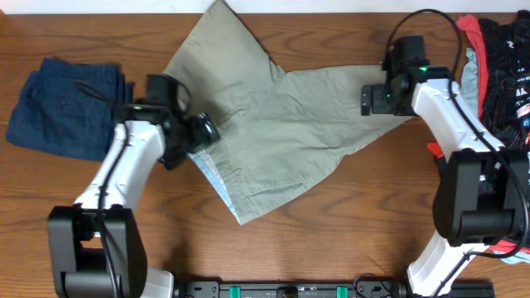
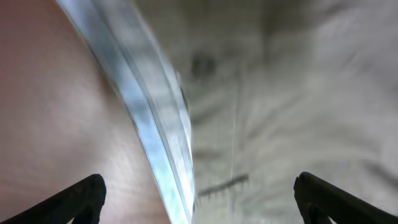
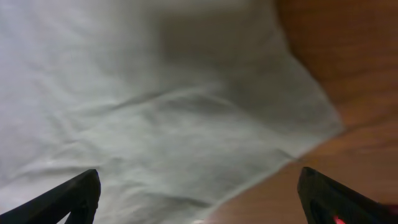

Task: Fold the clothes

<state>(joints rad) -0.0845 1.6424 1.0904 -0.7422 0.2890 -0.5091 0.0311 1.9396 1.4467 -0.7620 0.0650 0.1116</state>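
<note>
You're early in this one: the large khaki-beige cotton shorts (image 1: pixel 281 124) lie opened out in the middle of the brown wooden table (image 1: pixel 331 240), skewed on a diagonal, with one leg pointing up toward the far edge and the other running out to your right. No fold is in them yet, by my reading. Down at the near-left edge the pale blue waistband lining (image 1: pixel 217 178) is turned out and showing. Your left gripper (image 2: pixel 199 196) hangs right over that blue band with its jaws spread wide and nothing between them. Your right gripper (image 3: pixel 199 190) hovers over the right leg's hem corner, jaws equally wide, also holding nothing. On the done side, the dark blue denim garment (image 1: pixel 66 108) sits at the left as a compact bundle, and I'd count it folded. The heap of red, black and pale-blue garments (image 1: pixel 497 58) at the right edge looks untouched, so most of the job is ahead. Watch your room: the heap sits close beside your right arm, and the denim bundle sits just beside your left arm, so a fold swung wide could drag either one
</note>
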